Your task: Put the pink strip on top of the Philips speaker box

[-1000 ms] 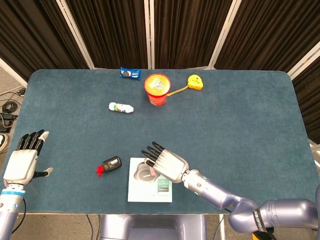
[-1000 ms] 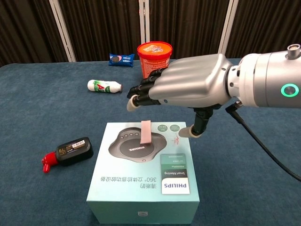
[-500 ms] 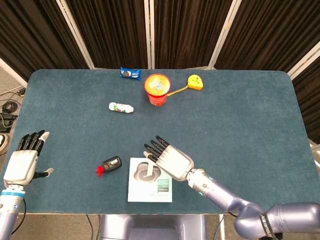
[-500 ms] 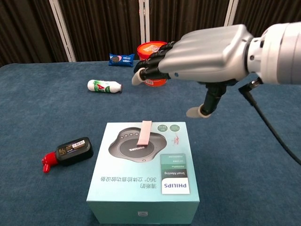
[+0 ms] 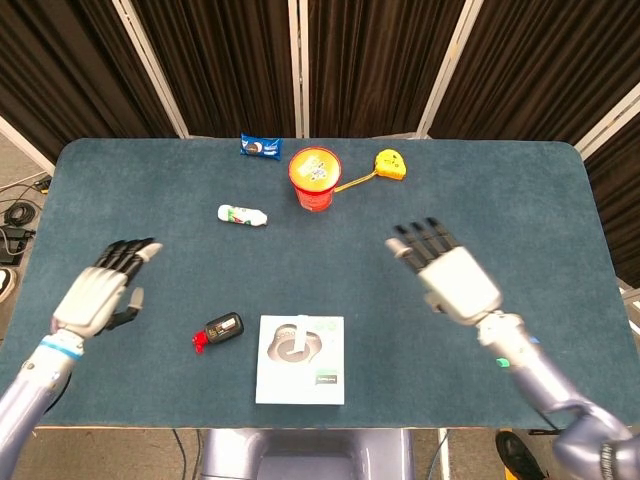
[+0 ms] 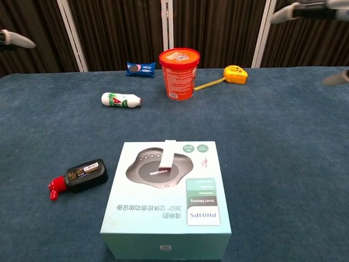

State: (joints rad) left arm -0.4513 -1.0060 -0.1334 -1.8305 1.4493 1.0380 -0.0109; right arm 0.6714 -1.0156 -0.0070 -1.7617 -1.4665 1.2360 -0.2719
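The pink strip (image 6: 167, 155) lies on the Philips speaker box (image 6: 168, 202); the task looks done. Both the left hand (image 5: 97, 296) and right hand (image 5: 450, 279) hover with fingers released, holding nothing.

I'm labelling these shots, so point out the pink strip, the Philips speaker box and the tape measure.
pink strip (image 6: 167, 154), chest view, middle of the strip
Philips speaker box (image 6: 142, 212), chest view, bare top face
tape measure (image 6: 235, 74), chest view, yellow case
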